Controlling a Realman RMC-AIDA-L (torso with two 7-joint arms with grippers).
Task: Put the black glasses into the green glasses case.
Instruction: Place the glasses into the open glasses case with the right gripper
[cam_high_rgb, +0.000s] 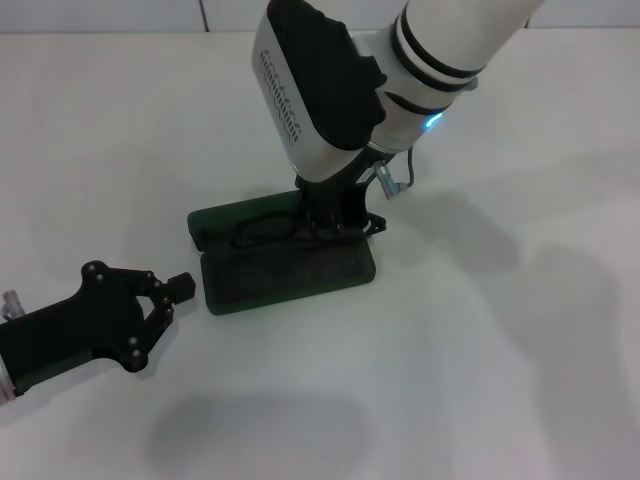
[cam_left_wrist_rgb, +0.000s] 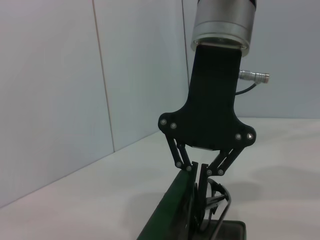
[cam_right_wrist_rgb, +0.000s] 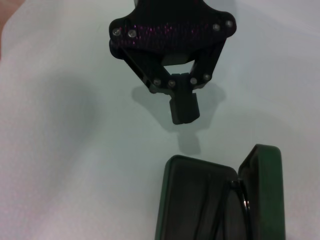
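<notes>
Plain white bench (cam_high_rgb: 520, 380) under a pale wall, nothing else on it but the task's things. The green glasses case (cam_high_rgb: 285, 275) lies open near the middle, the two halves spread flat-ish so the dark lining faces up, likely left that way so the glasses can drop straight in. The black glasses (cam_high_rgb: 262, 230) are at the far half of the case, frame down inside or against it; exact seating hard to tell, since the arm covers one end. In the left wrist view they (cam_left_wrist_rgb: 216, 197) hang thin and dark under the fingertips beside the raised green wall of the case (cam_left_wrist_rgb: 167, 217). The right gripper (cam_high_rgb: 335, 222) comes in steeply from above and behind, forearm angled down, wrist over the far half of the case, jaws drawn together on the black glasses at one end, so the glasses look lowered in rather than released yet. The left gripper (cam_high_rgb: 182, 284) sits low on the near left side, arm lying almost flat along the bench, tip just beside the case's left end but apart from it; jaws closed on nothing, seen again in the right wrist view (cam_right_wrist_rgb: 184, 107). Probably standing by to steady or shut the case.
</notes>
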